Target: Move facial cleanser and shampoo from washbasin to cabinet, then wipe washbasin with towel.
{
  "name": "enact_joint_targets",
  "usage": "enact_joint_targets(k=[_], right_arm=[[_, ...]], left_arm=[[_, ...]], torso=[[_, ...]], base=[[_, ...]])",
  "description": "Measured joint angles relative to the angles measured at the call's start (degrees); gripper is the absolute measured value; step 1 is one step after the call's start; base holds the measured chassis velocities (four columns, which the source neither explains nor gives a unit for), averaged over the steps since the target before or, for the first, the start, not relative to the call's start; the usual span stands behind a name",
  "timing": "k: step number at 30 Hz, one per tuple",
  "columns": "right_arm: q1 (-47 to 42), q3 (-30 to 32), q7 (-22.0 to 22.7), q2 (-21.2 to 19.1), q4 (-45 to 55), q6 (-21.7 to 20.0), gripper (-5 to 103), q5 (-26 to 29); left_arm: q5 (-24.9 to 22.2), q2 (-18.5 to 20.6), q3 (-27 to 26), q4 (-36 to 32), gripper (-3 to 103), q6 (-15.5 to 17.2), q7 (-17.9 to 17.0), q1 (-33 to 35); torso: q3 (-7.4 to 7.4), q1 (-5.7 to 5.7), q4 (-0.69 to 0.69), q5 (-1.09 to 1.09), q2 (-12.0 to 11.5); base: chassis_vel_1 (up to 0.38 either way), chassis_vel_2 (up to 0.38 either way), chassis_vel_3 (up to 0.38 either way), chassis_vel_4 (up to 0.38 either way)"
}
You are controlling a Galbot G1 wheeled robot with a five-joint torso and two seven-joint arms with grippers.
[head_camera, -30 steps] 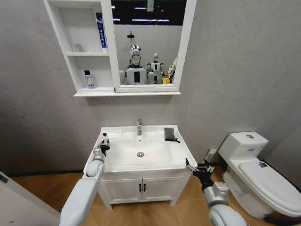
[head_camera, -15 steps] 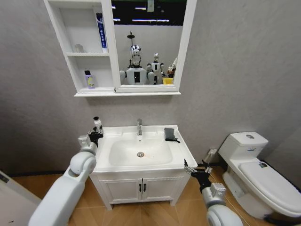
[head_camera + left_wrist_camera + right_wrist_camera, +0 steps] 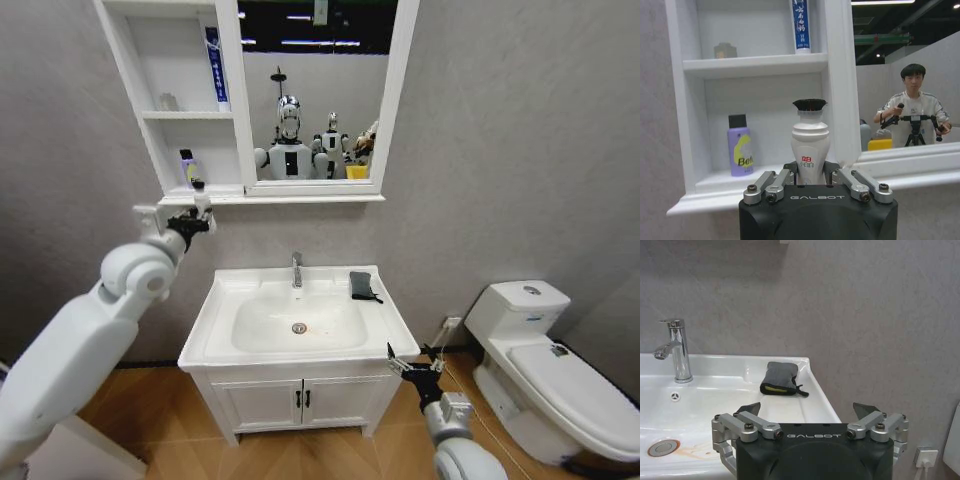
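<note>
My left gripper (image 3: 195, 220) is raised beside the cabinet (image 3: 150, 130), level with its lowest shelf, and is shut on a small white bottle (image 3: 810, 145) with a black cap. I cannot tell whether this bottle is the facial cleanser or the shampoo. A purple bottle (image 3: 740, 152) stands on that lowest shelf, just beyond the white one. The washbasin (image 3: 222, 345) lies below, with the dark folded towel (image 3: 362, 285) on its back right rim. My right gripper (image 3: 410, 362) hangs open at the basin's front right corner, facing the towel (image 3: 781, 379).
A blue tube (image 3: 213, 65) stands on the upper shelf and a small jar (image 3: 725, 50) on the same one. The chrome tap (image 3: 296, 268) rises at the basin's back centre. A white toilet (image 3: 545, 370) stands to the right, and the vanity doors (image 3: 300, 400) are below.
My left arm has lifted the white bottle from the basin's left rim up to the cabinet's lowest shelf. The right gripper has barely moved.
</note>
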Motion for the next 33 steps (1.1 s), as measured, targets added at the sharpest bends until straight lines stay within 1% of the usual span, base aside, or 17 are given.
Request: enact_joint_targets(k=[2, 3, 4, 6, 7, 8, 10, 11, 13, 14, 16, 17, 19, 20, 22, 28, 33], right_arm=[[-0.06, 0.44, 0.0, 0.0, -0.03, 0.04, 100, 0.14], [-0.11, 0.71, 0.0, -0.02, -0.08, 0.15, 100, 0.17], [-0.11, 0.71, 0.0, -0.02, -0.08, 0.15, 100, 0.17], [-0.49, 1.17, -0.01, -0.06, -0.11, 0.3, 100, 0.27], [-0.49, 1.17, -0.01, -0.06, -0.11, 0.3, 100, 0.27], [-0.61, 1.42, -0.01, -0.06, -0.11, 0.39, 100, 0.43], [-0.75, 1.9, 0.01, -0.01, -0.11, 0.51, 100, 0.64], [-0.75, 1.9, 0.01, -0.01, -0.11, 0.51, 100, 0.64], [-0.9, 2.27, 0.06, -0.03, -0.29, 0.84, 100, 0.84], [-0.9, 2.27, 0.06, -0.03, -0.29, 0.84, 100, 0.84], [-1.01, 2.46, 0.08, -0.16, -0.65, 1.0, 100, 1.0], [-1.01, 2.46, 0.08, -0.16, -0.65, 1.0, 100, 1.0], [-0.78, 2.45, 0.14, -0.18, -0.79, 1.03, 100, 1.18], [-0.78, 2.45, 0.14, -0.18, -0.79, 1.03, 100, 1.18], [-0.57, 2.42, 0.18, -0.18, -0.78, 1.03, 100, 1.36], [-0.51, 2.85, 0.23, -0.37, -0.72, 1.06, 100, 2.01], [-0.85, 3.52, 0.15, -0.41, -1.03, 1.73, 100, 2.33]], left_arm=[[-0.61, -1.31, 3.71, 4.72, 28, 0.14, 1.22, -6.87], [-0.42, -2.24, 5.4, 7.96, 28, 0.14, 2.45, -10.22], [-0.42, -2.24, 5.4, 7.96, 28, 0.14, 2.45, -10.22], [1.51, -4.58, 7.99, 14.56, 27, 0.01, 5.04, -15.62], [1.51, -4.58, 7.99, 14.56, 27, 0.01, 5.04, -15.62], [2.93, -5.77, 8.93, 17.47, 27, -0.2, 6.43, -17.54], [7.07, -7.74, 10.08, 22.82, 27, -1.72, 9.9, -20.01], [7.07, -7.74, 10.08, 22.82, 27, -1.72, 9.9, -20.01], [8.84, -9.94, 10.75, 27.53, 27, -2.63, 11.57, -21.58], [8.84, -9.94, 10.75, 27.53, 27, -2.63, 11.57, -21.58], [9.64, -11.89, 11.24, 31.07, 27, -3.19, 12.14, -22.47], [9.64, -11.89, 11.24, 31.07, 27, -3.19, 12.14, -22.47], [10.94, -13.77, 11.73, 34.4, 27, -4.46, 12.34, -22.83], [10.94, -13.77, 11.73, 34.4, 27, -4.46, 12.34, -22.83], [11.85, -14.98, 11.98, 36.24, 27, -5.07, 12.64, -22.91], [13.22, -16.2, 12.26, 38.92, 27, -5.6, 13.25, -23.16], [15.56, -17.61, 12.06, 42.3, 27, -7.05, 13.92, -23.19]], torso=[[0.0, 0.0, 0.0, -0.01, 0.0], [0.0, 0.0, -0.02, 0.02, 0.0], [0.0, 0.0, -0.02, 0.02, 0.0], [0.0, 0.0, 0.0, -0.01, 0.0], [0.0, 0.0, 0.0, -0.01, 0.0], [0.0, 0.0, -0.01, 0.01, 0.0], [0.0, 0.0, -0.01, 0.0, 0.0], [0.0, 0.0, -0.01, 0.0, 0.0], [0.0, 0.0, 0.02, -0.01, 0.0], [0.0, 0.0, 0.02, -0.01, 0.0], [0.01, 0.0, 0.0, 0.0, -0.01], [0.01, 0.0, 0.0, 0.0, -0.01], [0.0, 0.0, 0.0, 0.0, -0.01], [0.0, 0.0, 0.0, 0.0, -0.01], [0.0, 0.01, 0.0, -0.01, -0.01], [0.0, 0.01, 0.0, 0.0, -0.01], [0.0, 0.0, 0.0, -0.01, -0.01]], base=[[0.0, 0.0, 0.0, 0.0], [0.0, 0.0, 0.0, 0.0], [0.0, 0.0, 0.0, 0.0], [0.0, 0.0, 0.0, 0.0], [0.0, 0.0, 0.0, 0.0], [0.0, 0.0, 0.0, 0.0], [0.0, 0.0, 0.0, 0.0], [0.0, 0.0, 0.0, 0.0], [0.0, 0.0, 0.0, 0.0], [0.0, 0.0, 0.0, 0.0], [0.0, 0.0, 0.0, 0.0], [0.0, 0.0, 0.0, 0.0], [0.0, 0.0, 0.0, 0.0], [0.0, 0.0, 0.0, 0.0], [0.0, 0.0, 0.0, 0.0], [0.0, 0.0, 0.0, 0.0], [0.0, 0.0, 0.0, 0.0]])
